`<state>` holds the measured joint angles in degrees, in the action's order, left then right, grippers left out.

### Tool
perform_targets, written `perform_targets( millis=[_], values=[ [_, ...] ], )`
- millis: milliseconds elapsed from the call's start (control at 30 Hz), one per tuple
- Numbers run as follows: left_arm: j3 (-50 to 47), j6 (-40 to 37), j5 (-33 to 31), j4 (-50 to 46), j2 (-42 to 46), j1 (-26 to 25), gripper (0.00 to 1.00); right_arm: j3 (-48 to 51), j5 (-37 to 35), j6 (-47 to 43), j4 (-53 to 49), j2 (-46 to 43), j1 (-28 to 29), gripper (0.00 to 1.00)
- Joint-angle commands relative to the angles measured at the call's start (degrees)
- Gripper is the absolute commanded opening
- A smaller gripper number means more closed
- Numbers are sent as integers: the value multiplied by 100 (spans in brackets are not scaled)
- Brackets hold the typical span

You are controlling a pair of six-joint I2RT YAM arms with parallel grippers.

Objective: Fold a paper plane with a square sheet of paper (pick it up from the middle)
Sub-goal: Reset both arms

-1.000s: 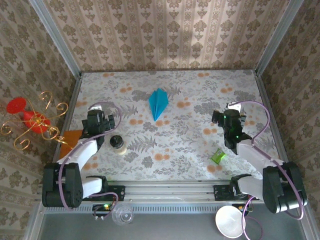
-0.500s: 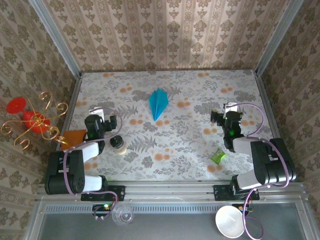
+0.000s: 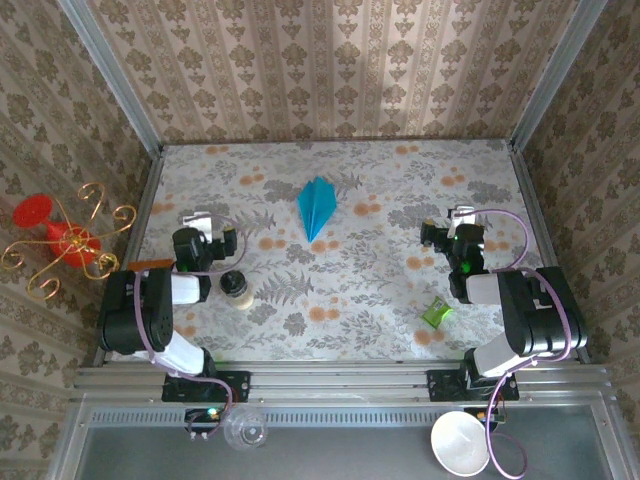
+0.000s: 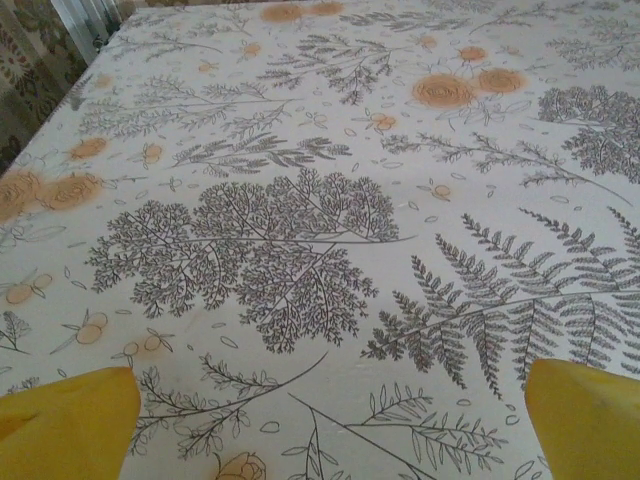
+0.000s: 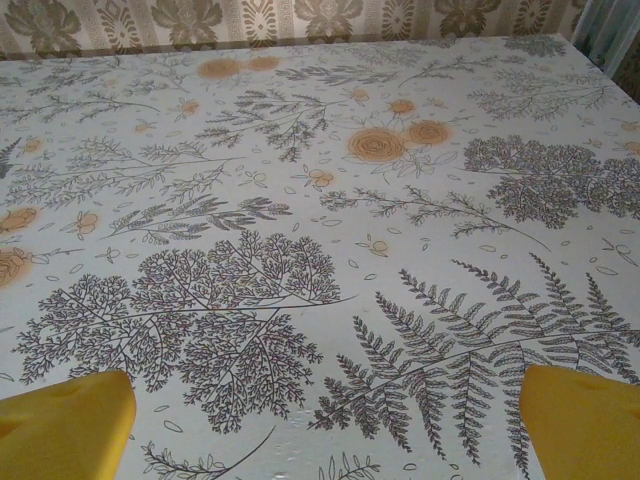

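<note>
Top camera: the paper plane (image 3: 318, 205) lies flat on the floral table (image 3: 400, 180), central, toward the far side, well apart from both arms. The left gripper (image 3: 196, 221) and right gripper (image 3: 462, 216) sit tucked back; their spread is hard to judge from up here. Left wrist: yellow fingers (image 4: 65, 425) stand wide apart, tablecloth between them. Right wrist: fingers (image 5: 580, 420) likewise spread wide over cloth.

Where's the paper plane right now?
In the overhead view the paper plane lies on the table, in the middle toward the far side, its tip pointing at the near edge, well apart from the small jar and green wrapper.
</note>
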<state>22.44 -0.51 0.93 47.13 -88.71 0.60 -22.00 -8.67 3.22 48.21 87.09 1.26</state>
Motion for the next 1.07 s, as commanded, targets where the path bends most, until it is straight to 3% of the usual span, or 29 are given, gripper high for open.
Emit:
perform_targets(
  millis=[0, 333, 1033],
  values=[
    [2, -132, 133, 415, 31, 17, 100, -72, 49, 47, 150, 36, -29, 100],
    [51, -309, -262, 358, 3, -209, 100, -90, 49, 42, 129, 38, -29, 100],
    [93, -274, -93, 288, 2, -130, 100, -31, 181, 2, 202, 20, -33, 100]
  ],
)
